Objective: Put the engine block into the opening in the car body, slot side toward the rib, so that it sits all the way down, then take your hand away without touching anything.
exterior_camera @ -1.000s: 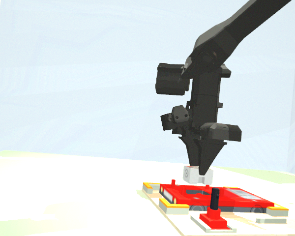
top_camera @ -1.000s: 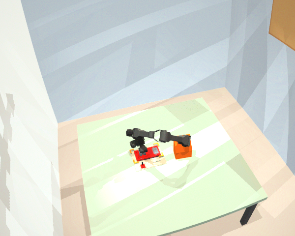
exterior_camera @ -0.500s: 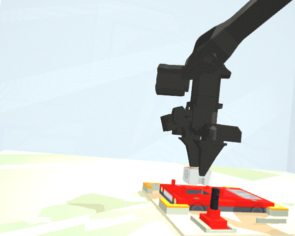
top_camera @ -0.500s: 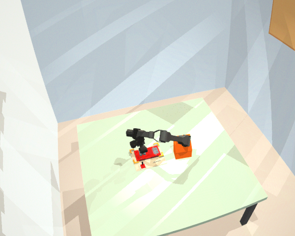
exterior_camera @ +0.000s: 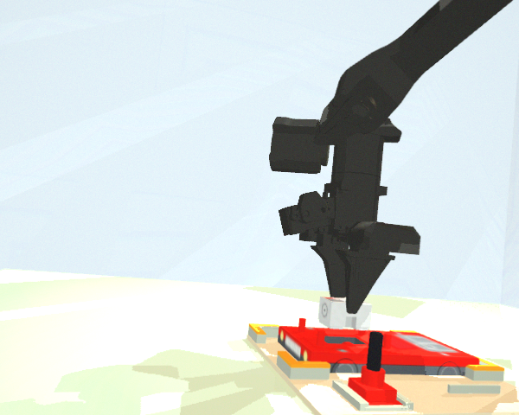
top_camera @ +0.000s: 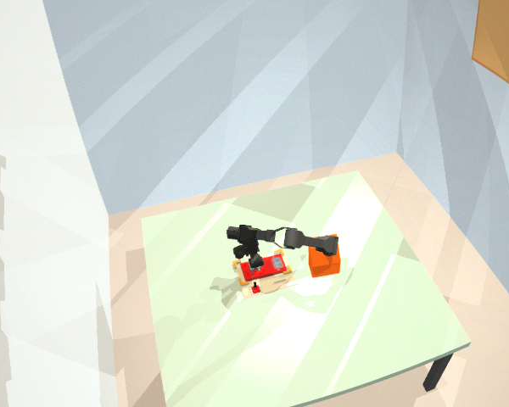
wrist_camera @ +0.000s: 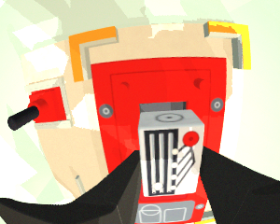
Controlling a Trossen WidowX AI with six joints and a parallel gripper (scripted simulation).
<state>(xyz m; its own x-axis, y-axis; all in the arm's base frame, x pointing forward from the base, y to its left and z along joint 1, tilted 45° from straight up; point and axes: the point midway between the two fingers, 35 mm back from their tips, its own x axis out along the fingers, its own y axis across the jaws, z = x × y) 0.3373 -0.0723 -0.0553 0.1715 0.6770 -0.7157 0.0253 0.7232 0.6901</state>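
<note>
The light grey engine block (exterior_camera: 331, 312) (wrist_camera: 187, 177) is held between the fingers of my gripper (exterior_camera: 343, 305) (wrist_camera: 169, 155), which is shut on it. Its face with dark stripes and a red disc is turned up toward the wrist camera. A notch shows at its lower edge in the exterior view. The block hangs just above the red car body (top_camera: 265, 266) (exterior_camera: 402, 354) (wrist_camera: 154, 66). The dark opening (exterior_camera: 342, 340) (wrist_camera: 163, 106) shows in the body, partly hidden by the block in the wrist view. I cannot make out the rib.
The car body lies on a tan board (exterior_camera: 429, 388) (wrist_camera: 145, 44) between orange-yellow corner brackets (exterior_camera: 302, 360) (wrist_camera: 92, 36). A red piece with an upright black stick (top_camera: 255, 289) (exterior_camera: 371, 391) (wrist_camera: 51, 105) stands beside the body. An orange box (top_camera: 325, 266) stands under the arm's base.
</note>
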